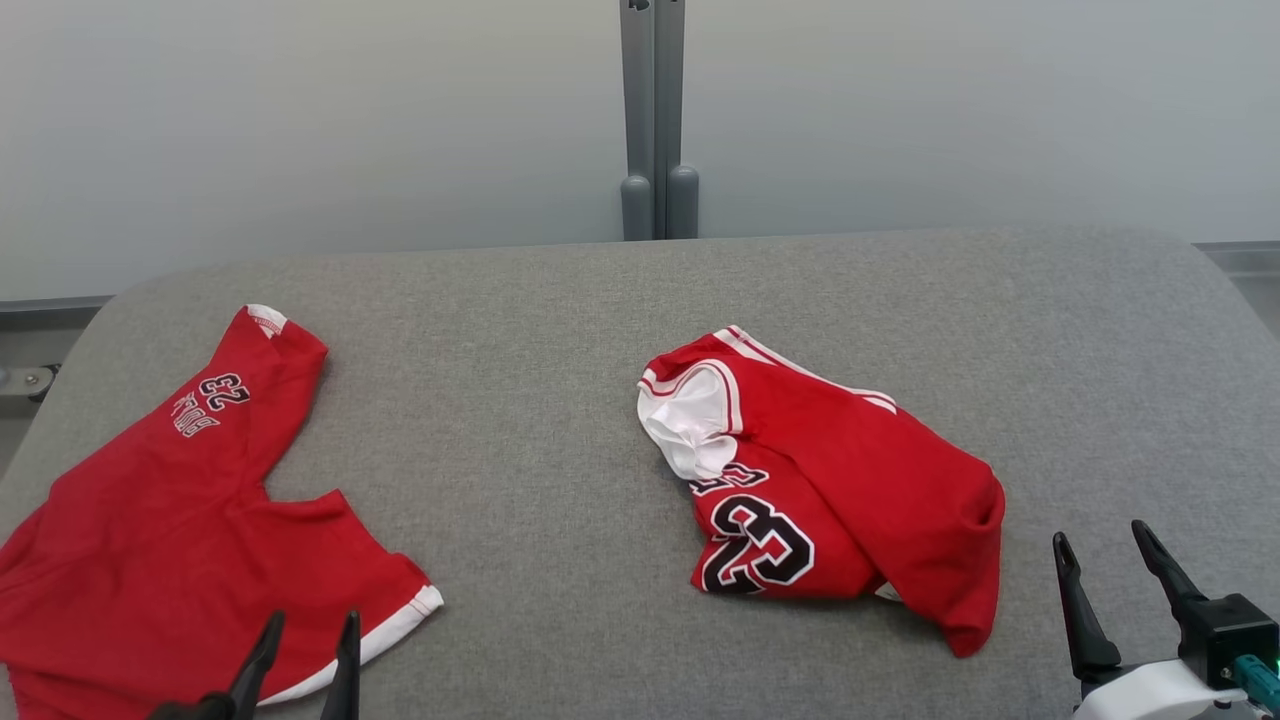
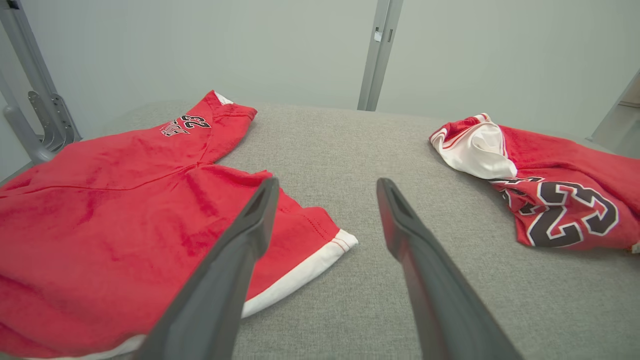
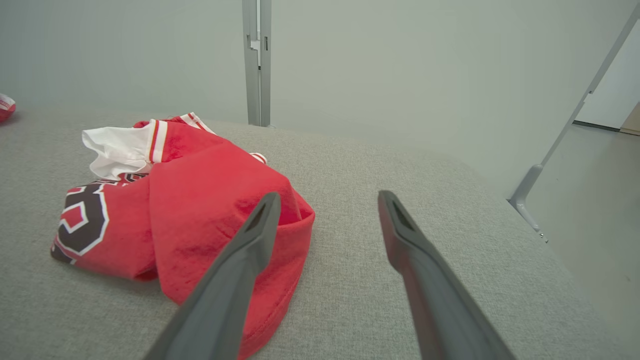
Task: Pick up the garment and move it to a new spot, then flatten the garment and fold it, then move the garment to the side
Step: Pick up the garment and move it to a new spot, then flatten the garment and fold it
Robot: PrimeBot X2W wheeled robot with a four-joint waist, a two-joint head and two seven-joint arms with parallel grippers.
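The jersey (image 1: 850, 490) lies crumpled on the grey table (image 1: 560, 420), a little right of the middle and well in from the right edge. Its long axis runs slantwise, from the far left to the near right. The far-left end shows a striped opening turned out to its white lining. The near-right end is a thick fold of plain red cloth pointing at the near right corner. A large black and white 23 sits on the side facing the near edge.

The right gripper (image 1: 1100, 535) hovers near the table's near right corner, just right of the jersey's folded end and apart from it, jaws spread wide with nothing between them. In the right wrist view, one finger (image 3: 250, 240) overlaps the red fold.

Red shorts (image 1: 170, 520) lie fairly flat at the near left corner, one leg reaching toward the far left. The left gripper (image 1: 312, 625) hangs over their white hem, jaws likewise released.
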